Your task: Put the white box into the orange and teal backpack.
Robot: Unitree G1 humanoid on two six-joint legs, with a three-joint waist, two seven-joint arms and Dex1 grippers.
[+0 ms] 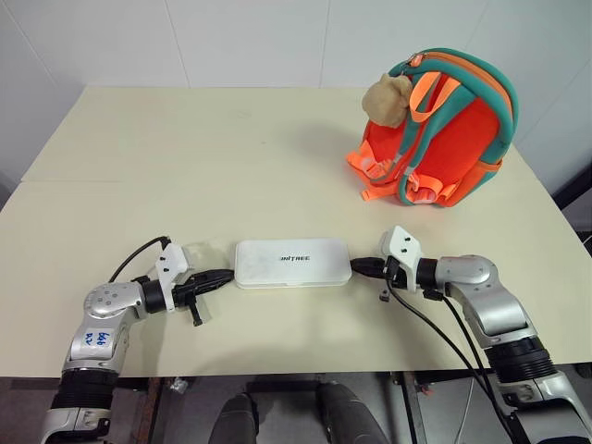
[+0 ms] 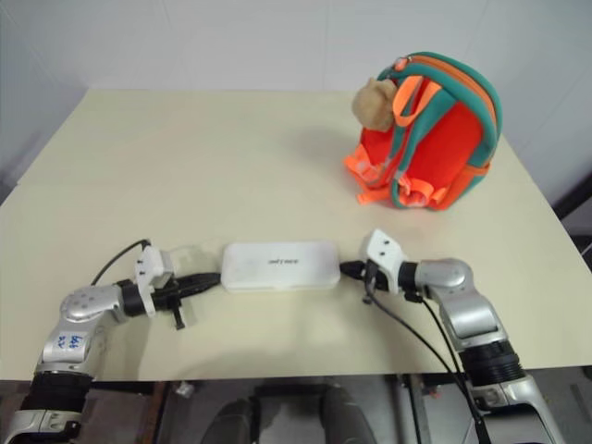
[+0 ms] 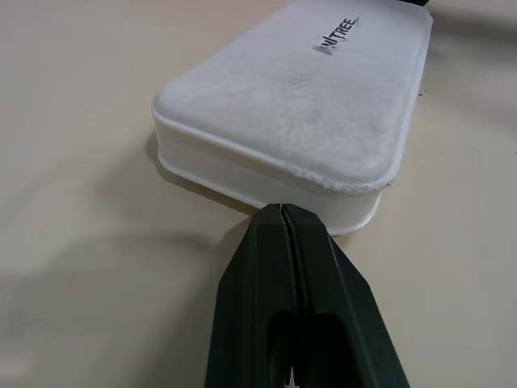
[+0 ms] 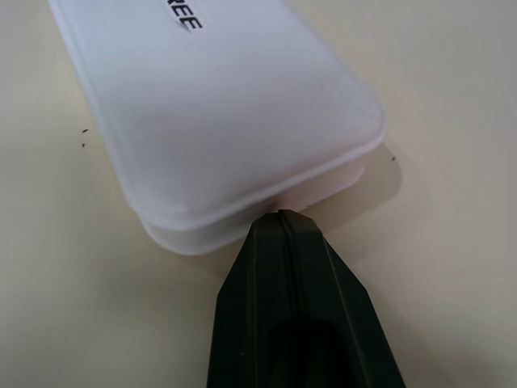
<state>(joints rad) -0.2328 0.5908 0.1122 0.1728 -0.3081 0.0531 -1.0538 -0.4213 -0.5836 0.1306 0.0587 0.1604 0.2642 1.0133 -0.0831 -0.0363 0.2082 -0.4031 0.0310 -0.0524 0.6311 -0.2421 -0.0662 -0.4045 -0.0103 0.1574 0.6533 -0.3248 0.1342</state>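
The white box (image 1: 292, 264) lies flat on the table near the front edge, its dark lettering facing up. My left gripper (image 1: 228, 276) is shut with nothing in it; its tip sits at the box's left end (image 3: 266, 182). From the other side my right gripper (image 1: 355, 266), also shut and empty, has its tip against the box's right end (image 4: 266, 212). The orange and teal backpack (image 1: 444, 139) stands upright at the far right of the table, a tan plush toy (image 1: 387, 99) hanging on its left side.
The cream table (image 1: 185, 166) stretches wide and bare between the box and the backpack. Its front edge runs just below my arms. White walls close the back.
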